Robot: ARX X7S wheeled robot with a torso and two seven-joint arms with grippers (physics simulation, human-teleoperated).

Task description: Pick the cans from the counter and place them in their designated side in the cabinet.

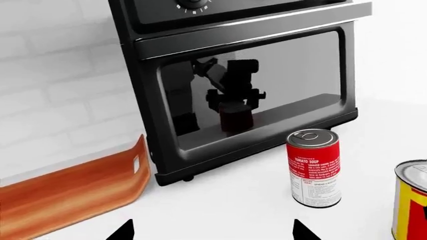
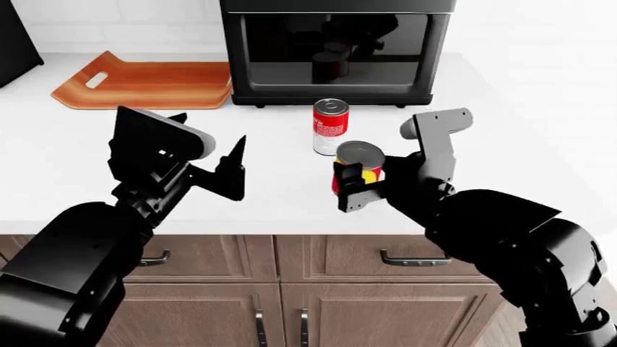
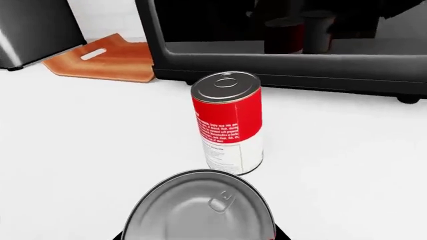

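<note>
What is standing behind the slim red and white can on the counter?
Behind the slim red and white can stands a black oven with a dark glass door, which shows only dim reflections. Its inside cannot be seen. An orange wooden cutting board lies beside it.

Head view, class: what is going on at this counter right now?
A two-armed robot is working at a white counter. Its right gripper is round the red and yellow can, which stands upright; whether the jaws have closed on it is not clear. The red and white soup can stands untouched just behind it, before a black oven. The left gripper is open and empty.
</note>
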